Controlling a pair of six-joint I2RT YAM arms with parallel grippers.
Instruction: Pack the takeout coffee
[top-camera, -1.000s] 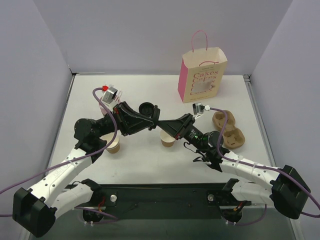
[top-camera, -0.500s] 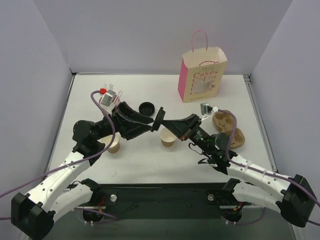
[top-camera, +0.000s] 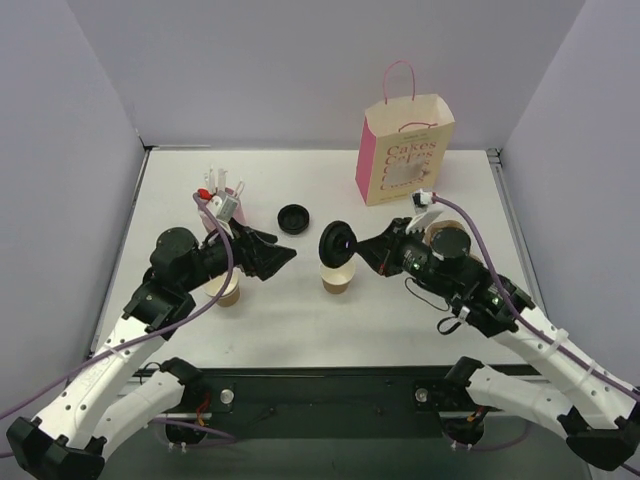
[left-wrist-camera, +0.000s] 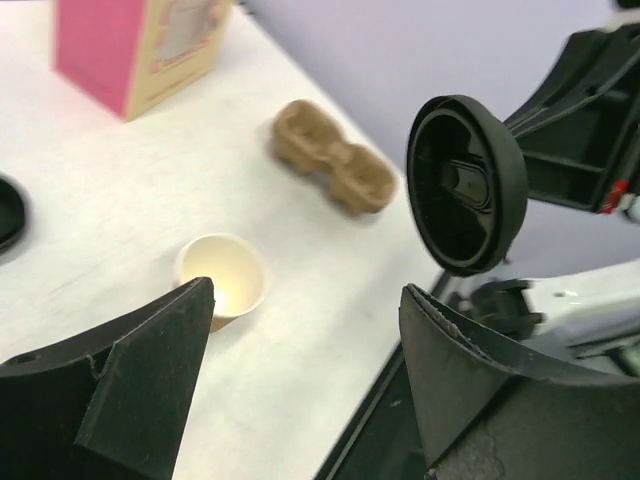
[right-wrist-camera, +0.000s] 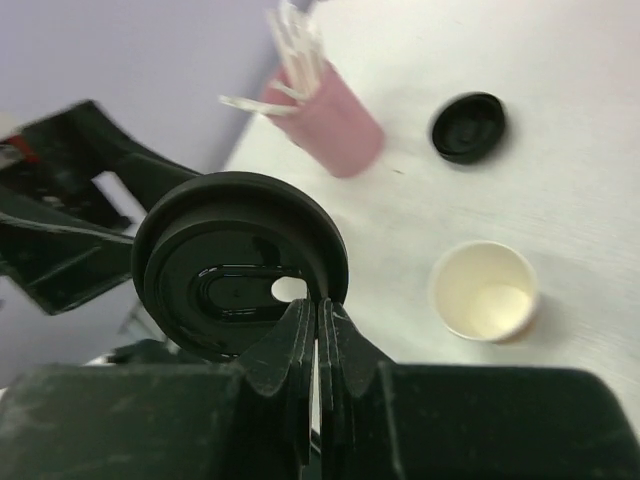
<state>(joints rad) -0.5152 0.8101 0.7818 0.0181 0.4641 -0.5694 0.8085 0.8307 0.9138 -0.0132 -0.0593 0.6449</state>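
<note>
Your right gripper (top-camera: 352, 247) has its fingers nearly closed, pinching the rim of a round black plastic lid (top-camera: 337, 243) held on edge in the air, just above and behind a lidless brown paper cup with a white inside (top-camera: 338, 281). Your left gripper (top-camera: 283, 258) is spread wide and holds nothing, its tips pointing at that lid from a short way off. A brown kraft paper cup (top-camera: 228, 291) stands at the left of the white table (top-camera: 300, 330), tucked against the left forearm. The arm and purple cable cover part of its top, but you can tell from here that it is not lidded. A second black lid (top-camera: 293, 218) lies flat farther back. The pink cup of white straws (top-camera: 222, 205) is partly hidden behind the left wrist camera. The moulded brown pulp cup carrier (left-wrist-camera: 335, 170) shows clearly only from the left wrist; from above, the right arm covers most of it. A pink-and-cream paper bag with handles (top-camera: 405, 150) stands upright at the back.
</note>
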